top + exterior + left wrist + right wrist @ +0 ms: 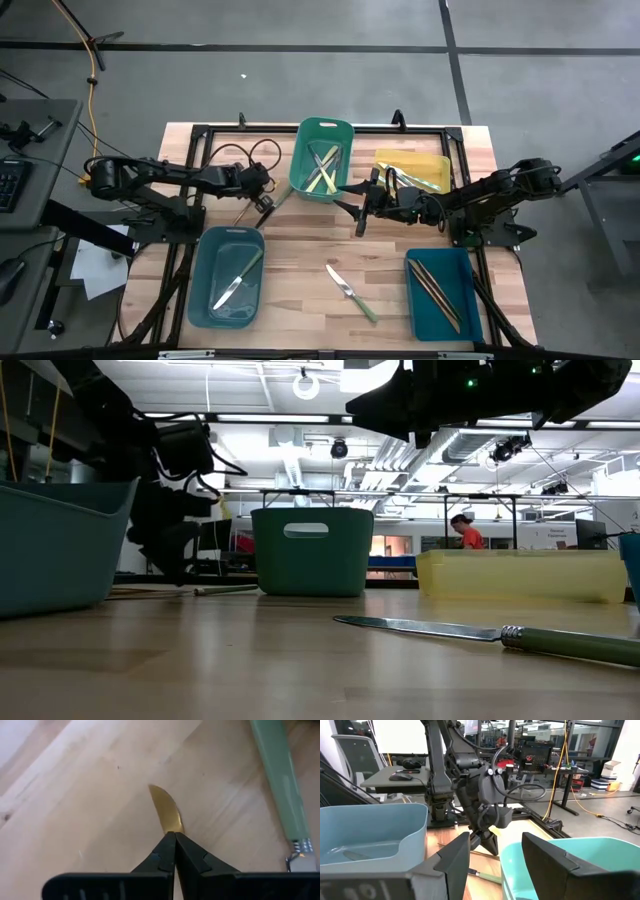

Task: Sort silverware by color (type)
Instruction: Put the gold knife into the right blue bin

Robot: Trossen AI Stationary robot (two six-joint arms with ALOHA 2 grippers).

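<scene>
Left claw (263,203) down on tabletop (310,255) by green bin (322,160), pinched on gold utensil (167,812). Right claw (362,212) hanging spread apart, holding nothing. Green-handled knife (352,293) lying mid-tabletop.

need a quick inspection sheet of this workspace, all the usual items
surface: pale wooden table.
job's things: green-handled knife loose on the table; utensils lie in the green bin, blue-grey bin and teal bin; yellow bin contents unclear.
clutter: nothing seen.
grippers: left gripper shut on a gold-toned blade; right gripper open, above the table.
cables: black loops at the back-left.
surroundings: person in orange far behind.
</scene>
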